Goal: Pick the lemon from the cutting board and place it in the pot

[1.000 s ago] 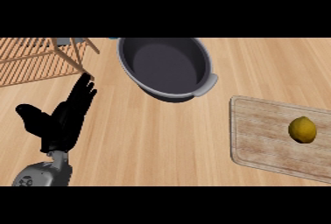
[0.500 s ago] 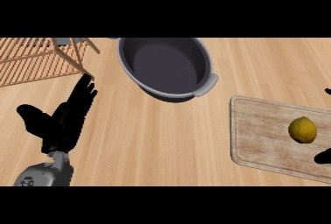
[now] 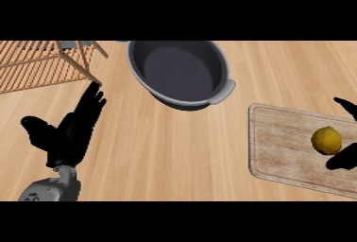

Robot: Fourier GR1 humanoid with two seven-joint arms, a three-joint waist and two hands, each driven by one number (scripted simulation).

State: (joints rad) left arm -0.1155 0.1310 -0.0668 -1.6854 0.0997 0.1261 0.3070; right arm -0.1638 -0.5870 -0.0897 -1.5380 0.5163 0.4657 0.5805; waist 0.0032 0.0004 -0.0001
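Over at the far left a slatted wooden rack (image 3: 42, 66) sits at the back of the surface (image 3: 181, 156). Just below it the left hand (image 3: 70, 134) rests with its fingers straight and relaxed, holding nothing. Next along, toward the back, stands the grey pot (image 3: 182, 104), nothing visible inside it, with one handle pointing toward the cutting board (image 3: 279, 142) on the right.

The lemon (image 3: 326, 140) lies on that board, near its right side and well apart from the pot. The right hand (image 3: 345, 159) shows only partly at the right edge. One dark part is above the lemon and another is just beside its lower right, so it looks spread around the fruit and not clenched on it.

By my reckoning this is the reach for the pick. The next move calls for the fingers to curl round the lemon, then a lift and a carry leftward over the pot's rim.
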